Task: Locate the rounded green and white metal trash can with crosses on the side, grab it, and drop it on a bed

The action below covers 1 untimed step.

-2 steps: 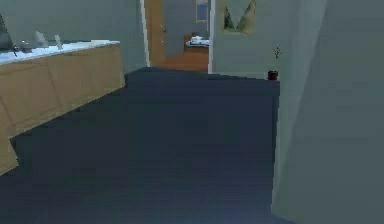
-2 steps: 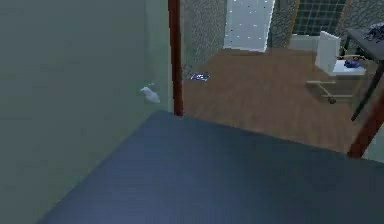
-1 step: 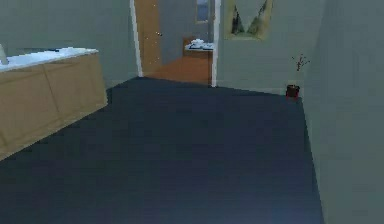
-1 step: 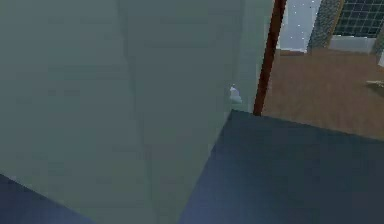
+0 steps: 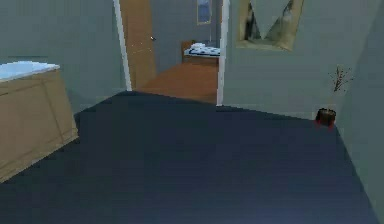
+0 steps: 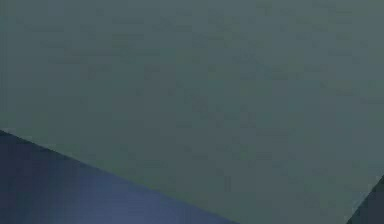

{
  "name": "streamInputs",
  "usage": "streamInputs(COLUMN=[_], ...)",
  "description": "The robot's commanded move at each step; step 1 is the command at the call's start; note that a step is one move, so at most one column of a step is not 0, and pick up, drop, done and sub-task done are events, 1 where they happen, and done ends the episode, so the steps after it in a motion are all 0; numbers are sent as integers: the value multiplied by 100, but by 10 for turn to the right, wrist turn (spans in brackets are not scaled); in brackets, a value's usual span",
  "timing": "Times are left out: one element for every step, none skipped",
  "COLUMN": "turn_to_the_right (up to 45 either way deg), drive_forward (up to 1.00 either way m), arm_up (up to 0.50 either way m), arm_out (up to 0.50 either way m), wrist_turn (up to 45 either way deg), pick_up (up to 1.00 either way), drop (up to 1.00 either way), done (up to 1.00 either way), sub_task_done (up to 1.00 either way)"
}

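Through a doorway [image 5: 185,60] at the far middle of the forward view, a bed [image 5: 203,53] with a wooden frame and pale bedding stands on an orange-brown floor. A dark blue floor [image 5: 190,150] stretches from me up to that doorway. In the arm side view, a plain grey-green wall [image 6: 200,90] stands close, with a strip of dark blue floor [image 6: 70,190] at the lower left.
A light wooden cabinet [image 5: 30,120] with a pale top stands at the forward view's left. An open wooden door [image 5: 138,45] hangs left of the doorway. A framed picture [image 5: 270,25] hangs on the right wall. A small potted plant [image 5: 328,110] with bare twigs sits at the far right.
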Motion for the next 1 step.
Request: streamInputs(turn_to_the_right=[0], drive_forward=[100], arm_up=[0], arm_out=[0], wrist_turn=[0], pick_up=[0], drop=[0], done=[0], sub_task_done=[0])
